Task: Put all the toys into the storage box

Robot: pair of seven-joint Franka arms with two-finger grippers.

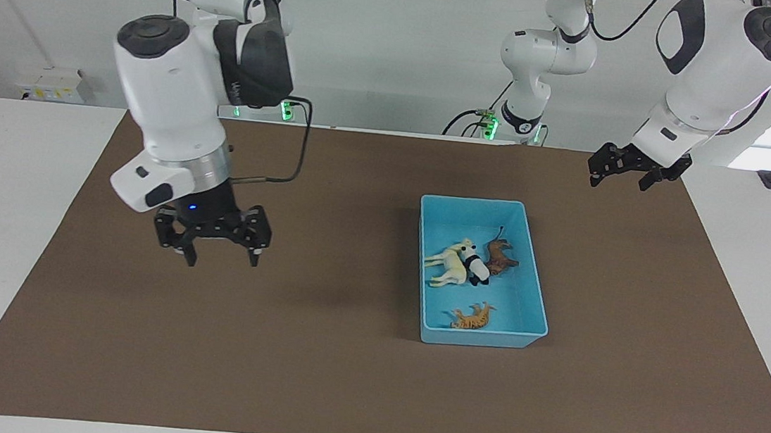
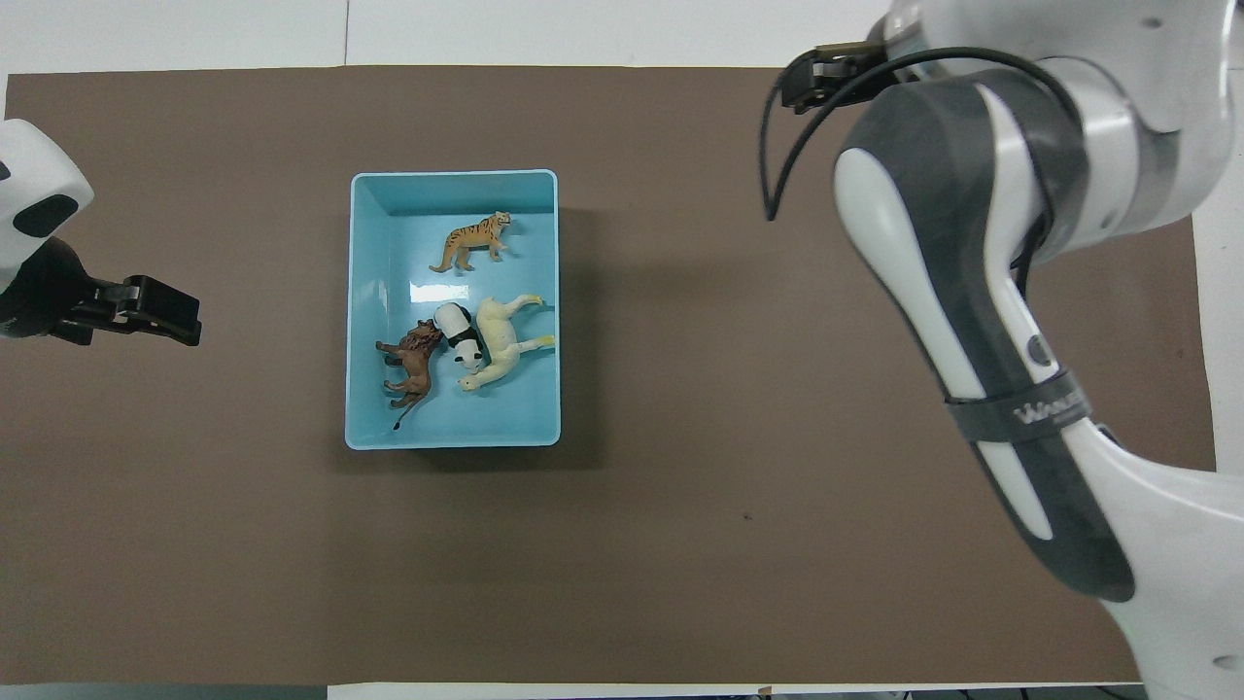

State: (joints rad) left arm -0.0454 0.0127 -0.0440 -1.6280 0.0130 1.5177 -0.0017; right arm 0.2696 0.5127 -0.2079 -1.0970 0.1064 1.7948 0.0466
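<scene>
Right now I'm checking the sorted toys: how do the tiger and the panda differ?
The tiger is orange with stripes; the panda is black and white. The tiger lies alone, farther from the robots; the panda lies squeezed between the lion and the horse. Both lie inside the storage box.
</scene>
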